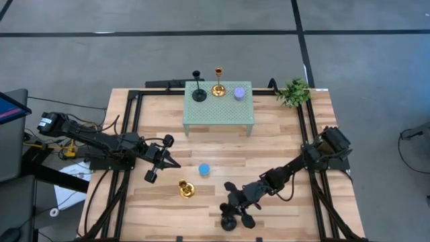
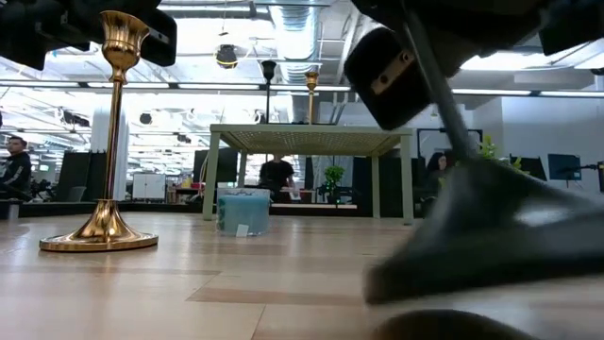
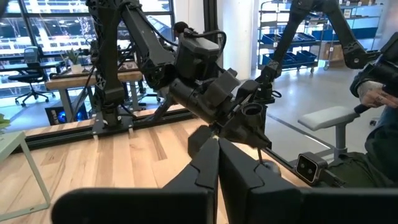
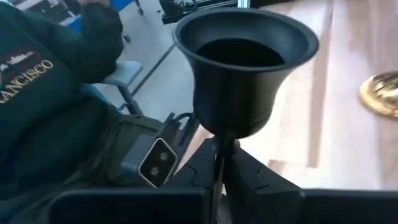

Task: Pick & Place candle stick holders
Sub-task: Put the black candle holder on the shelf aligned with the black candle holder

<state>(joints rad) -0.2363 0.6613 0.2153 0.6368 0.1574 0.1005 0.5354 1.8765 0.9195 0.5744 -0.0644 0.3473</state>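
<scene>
A pale green stand (image 1: pixel 219 117) at the far middle carries a black holder (image 1: pixel 199 91), a gold holder (image 1: pixel 218 84) and a purple cylinder (image 1: pixel 239 93). A blue cylinder (image 1: pixel 204 170) and a second gold holder (image 1: pixel 186 189) stand on the table on their bases. My right gripper (image 1: pixel 227 210) near the front edge is shut on a second black holder (image 4: pixel 245 62). My left gripper (image 1: pixel 177 163) is shut and empty, left of the blue cylinder. My right gripper pinches the black holder's slim stem (image 4: pixel 219 148) just under its cup, between the two fingers. The fingers come from the table's far right and lie across the stem. The holder is tilted, cup up, and its base is clear of the fingers.
A small green plant (image 1: pixel 293 92) stands at the table's far right corner. A seated person in a dark top (image 4: pixel 50 124) is close beyond the table's front edge. Bare wood lies between the stand and the blue cylinder.
</scene>
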